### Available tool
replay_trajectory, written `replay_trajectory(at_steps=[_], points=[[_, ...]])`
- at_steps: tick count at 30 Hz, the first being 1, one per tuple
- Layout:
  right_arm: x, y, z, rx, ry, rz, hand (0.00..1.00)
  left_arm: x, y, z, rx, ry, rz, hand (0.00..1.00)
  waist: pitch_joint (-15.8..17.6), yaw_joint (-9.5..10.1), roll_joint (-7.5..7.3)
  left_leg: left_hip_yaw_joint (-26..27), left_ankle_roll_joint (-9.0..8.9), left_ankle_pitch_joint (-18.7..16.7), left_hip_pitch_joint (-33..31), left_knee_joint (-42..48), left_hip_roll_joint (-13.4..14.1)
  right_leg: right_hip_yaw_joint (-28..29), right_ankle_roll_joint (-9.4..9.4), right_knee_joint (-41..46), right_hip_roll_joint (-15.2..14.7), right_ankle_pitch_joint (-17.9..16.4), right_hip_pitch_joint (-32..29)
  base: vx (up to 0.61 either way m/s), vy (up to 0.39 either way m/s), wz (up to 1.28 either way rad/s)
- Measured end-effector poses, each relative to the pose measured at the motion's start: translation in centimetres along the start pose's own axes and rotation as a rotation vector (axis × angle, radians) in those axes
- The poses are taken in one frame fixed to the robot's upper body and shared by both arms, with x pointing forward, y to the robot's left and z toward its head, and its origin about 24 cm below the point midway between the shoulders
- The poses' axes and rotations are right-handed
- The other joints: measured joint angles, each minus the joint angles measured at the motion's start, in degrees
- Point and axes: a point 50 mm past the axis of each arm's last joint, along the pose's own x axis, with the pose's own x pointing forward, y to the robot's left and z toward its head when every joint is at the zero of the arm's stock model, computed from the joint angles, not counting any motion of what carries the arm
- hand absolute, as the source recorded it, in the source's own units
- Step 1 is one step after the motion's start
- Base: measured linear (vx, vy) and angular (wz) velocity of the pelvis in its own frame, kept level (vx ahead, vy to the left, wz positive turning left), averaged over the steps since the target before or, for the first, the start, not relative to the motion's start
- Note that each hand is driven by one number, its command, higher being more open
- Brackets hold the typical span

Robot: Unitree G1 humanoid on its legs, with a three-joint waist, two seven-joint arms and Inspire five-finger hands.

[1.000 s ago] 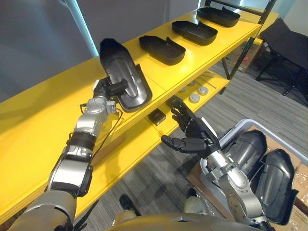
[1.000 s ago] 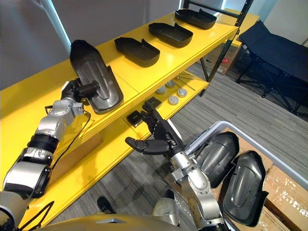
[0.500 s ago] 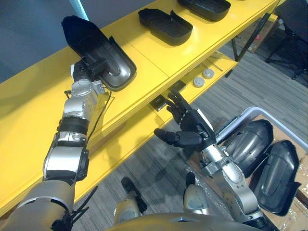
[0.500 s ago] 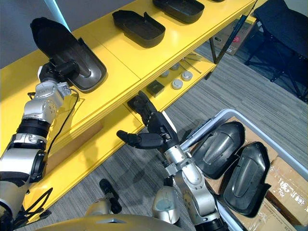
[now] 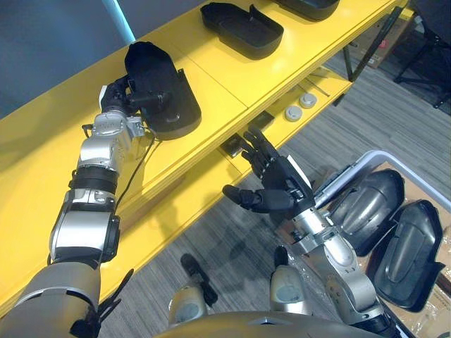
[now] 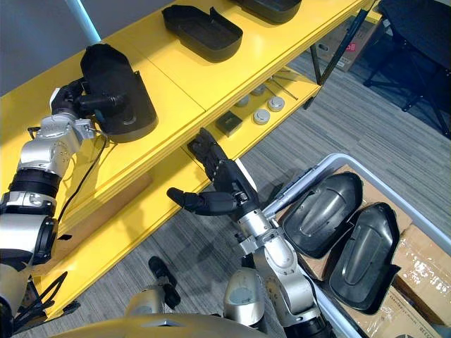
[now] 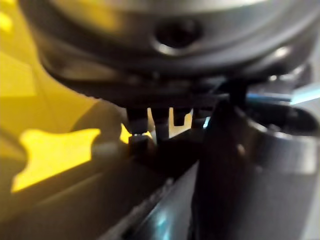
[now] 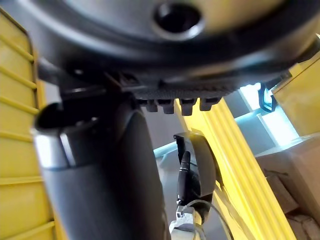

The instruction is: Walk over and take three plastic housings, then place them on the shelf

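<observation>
Both eye views are taken from the head, angled steeply down from slightly offset positions. The yellow shelf [image 5: 232,77], the carpeted floor [image 5: 394,105] and both hands are shared between them. The left wrist view is taken from very close along the left hand [image 5: 120,98], hard against the shelf. The right wrist view is aimed past the right hand [image 5: 278,190] toward the shelf. There the left hand and its plastic housing [image 8: 202,160] are seen from farther off, as they also are in the eye views.

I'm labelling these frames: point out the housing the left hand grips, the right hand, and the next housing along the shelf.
gripped housing [image 5: 176,116]: left eye view, its hollow inside.
right hand [image 5: 282,191]: left eye view, its palm.
next housing [image 5: 243,28]: left eye view, its hollow middle.
</observation>
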Motion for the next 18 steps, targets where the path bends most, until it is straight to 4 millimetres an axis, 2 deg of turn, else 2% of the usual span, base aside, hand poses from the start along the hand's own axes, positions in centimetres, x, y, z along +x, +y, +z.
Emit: replay_trajectory(at_steps=[5, 8, 12, 18], points=[[0.0, 0.5, -0.3, 0.015, 0.02, 0.017, 1.0, 0.1, 0.8, -0.4, 0.017, 0.017, 0.097, 1.0, -0.02, -0.23, 0.04, 0.29, 0.0, -0.05, 0.38, -0.01, 0.0, 0.31, 0.06, -0.02, 0.0, 0.03, 0.14, -0.01, -0.003, -0.03], [-0.4, 1.3, -1.0, 0.048, 0.046, 0.035, 1.0, 0.1, 2.4, -0.3, 0.117, 0.005, 0.243, 1.0, -0.05, -0.72, 0.1, 0.36, -0.01, -0.05, 0.41, -0.01, -0.01, 0.38, 0.07, -0.07, 0.01, 0.06, 0.13, 0.0, 0.0, 0.0], [-0.6, 2.5, -1.6, 0.079, 0.072, 0.068, 1.0, 0.0, 3.0, -0.2, 0.204, 0.006, 0.327, 1.0, -0.08, -1.29, 0.15, 0.45, -0.02, -0.03, 0.41, 0.0, -0.04, 0.46, -0.17, -0.07, 0.01, 0.22, 0.07, 0.0, 0.0, 0.0], [-1.1, 3.3, -2.3, 0.105, 0.103, 0.083, 1.0, 0.0, 3.0, 1.7, 0.222, -0.02, 0.401, 1.0, -0.22, -1.25, 0.38, 0.56, -0.02, 0.01, 0.53, 0.0, -0.08, 0.68, -0.08, 0.02, 0.0, 0.39, 0.04, 0.0, 0.0, 0.0]])
